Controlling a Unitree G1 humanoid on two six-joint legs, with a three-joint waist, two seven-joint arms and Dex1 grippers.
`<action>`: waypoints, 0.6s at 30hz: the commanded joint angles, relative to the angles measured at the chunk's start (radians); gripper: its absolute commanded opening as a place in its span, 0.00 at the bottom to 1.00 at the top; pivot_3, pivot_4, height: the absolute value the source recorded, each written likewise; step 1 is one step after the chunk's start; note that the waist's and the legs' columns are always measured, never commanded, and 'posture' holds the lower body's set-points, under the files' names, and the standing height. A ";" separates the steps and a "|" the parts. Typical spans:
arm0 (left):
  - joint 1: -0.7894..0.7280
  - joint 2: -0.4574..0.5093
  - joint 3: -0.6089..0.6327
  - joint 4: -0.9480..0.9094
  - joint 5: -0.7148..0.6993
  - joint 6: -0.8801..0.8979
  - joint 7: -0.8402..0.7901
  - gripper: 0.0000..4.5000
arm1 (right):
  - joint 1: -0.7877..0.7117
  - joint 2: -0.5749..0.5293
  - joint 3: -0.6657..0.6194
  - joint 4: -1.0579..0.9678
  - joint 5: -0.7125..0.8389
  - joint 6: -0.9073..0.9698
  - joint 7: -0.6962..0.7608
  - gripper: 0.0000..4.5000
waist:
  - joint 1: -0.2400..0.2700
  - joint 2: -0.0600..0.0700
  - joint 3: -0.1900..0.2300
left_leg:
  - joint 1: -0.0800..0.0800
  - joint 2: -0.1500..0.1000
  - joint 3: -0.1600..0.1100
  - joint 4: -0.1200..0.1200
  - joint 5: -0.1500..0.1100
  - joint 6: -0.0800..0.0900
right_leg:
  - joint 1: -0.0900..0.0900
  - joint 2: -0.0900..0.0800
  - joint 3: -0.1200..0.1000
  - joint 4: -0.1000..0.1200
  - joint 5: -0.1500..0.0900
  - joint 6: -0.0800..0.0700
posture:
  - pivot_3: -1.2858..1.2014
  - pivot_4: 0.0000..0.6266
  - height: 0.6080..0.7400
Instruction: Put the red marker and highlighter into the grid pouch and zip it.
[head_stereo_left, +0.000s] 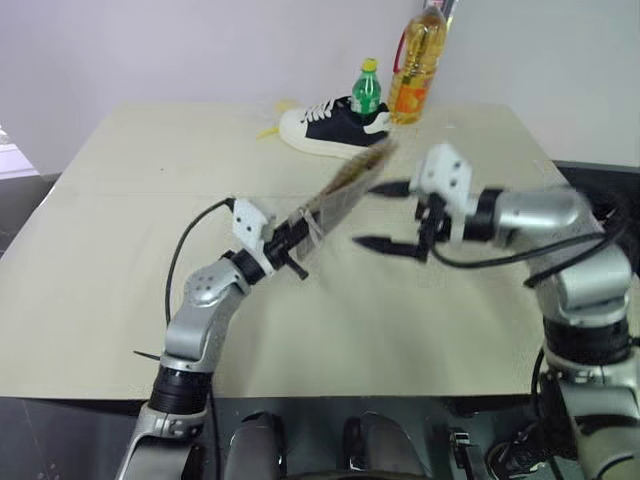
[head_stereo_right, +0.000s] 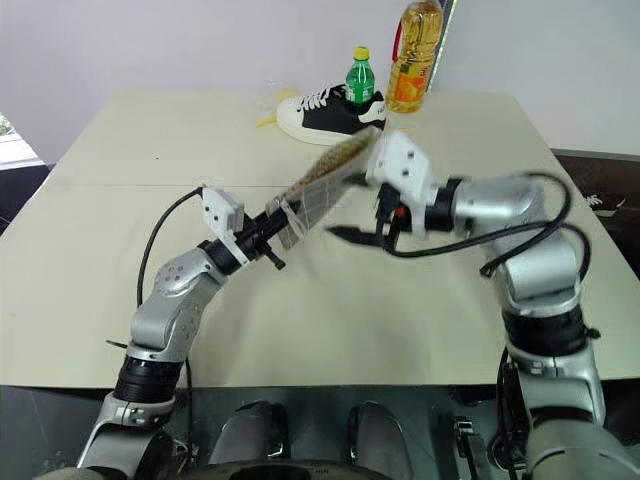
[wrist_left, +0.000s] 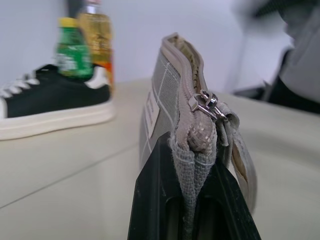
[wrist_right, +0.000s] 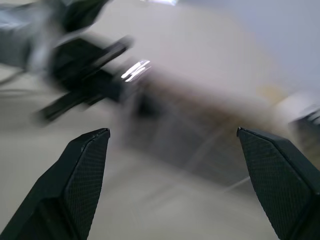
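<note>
Pouch (head_stereo_left: 338, 195) hangs above the table (head_stereo_left: 120, 250), pinched by the left gripper (head_stereo_left: 288, 243); right gripper (head_stereo_left: 385, 215) spread wide, may knock it loose.

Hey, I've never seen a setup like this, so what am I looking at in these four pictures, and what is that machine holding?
It is a humanoid robot with two arms, each ending in a gripper with two black fingers. Two pictures come from cameras on its head, looking down over a beige table. The other two come from cameras on its wrists, looking along the fingers.

The left gripper is shut on one end of the grid pouch, a grey fabric case with white lines, holding it up above the table. The left wrist view shows the pouch end-on, with its zip pull near the fingers.

The right gripper is open, holds nothing and hangs beside the pouch; its wrist view shows the two fingers spread wide.

At the table's far edge sit a black and white shoe, a green bottle and an oil bottle.
</note>
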 joint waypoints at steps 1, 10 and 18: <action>-0.035 -0.033 0.013 -0.017 -0.037 0.006 0.025 0.00 | -0.014 0.121 0.020 -0.005 -0.005 0.115 -0.200 0.94 | -0.009 0.001 0.000 | 0.000 0.000 0.000 0.000 0.000 0.000 | -0.001 0.000 0.000 0.001 0.000 0.000 | 0.52 0.24 0.74; -0.041 -0.036 0.005 -0.019 -0.027 0.018 0.032 0.00 | -0.038 0.345 0.033 0.099 0.015 0.173 -0.439 0.66 | -0.003 0.001 0.000 | -0.001 0.000 0.000 0.001 0.000 -0.001 | -0.001 0.001 0.000 0.001 0.000 0.000 | 0.52 0.24 0.74; -0.020 0.004 0.001 -0.009 0.005 -0.012 0.020 0.00 | -0.068 0.273 0.023 0.101 0.047 0.158 -0.438 0.01 | -0.006 0.001 0.000 | -0.001 0.000 -0.001 0.000 0.000 -0.001 | -0.001 0.001 0.000 0.001 0.000 0.000 | 0.52 0.24 0.74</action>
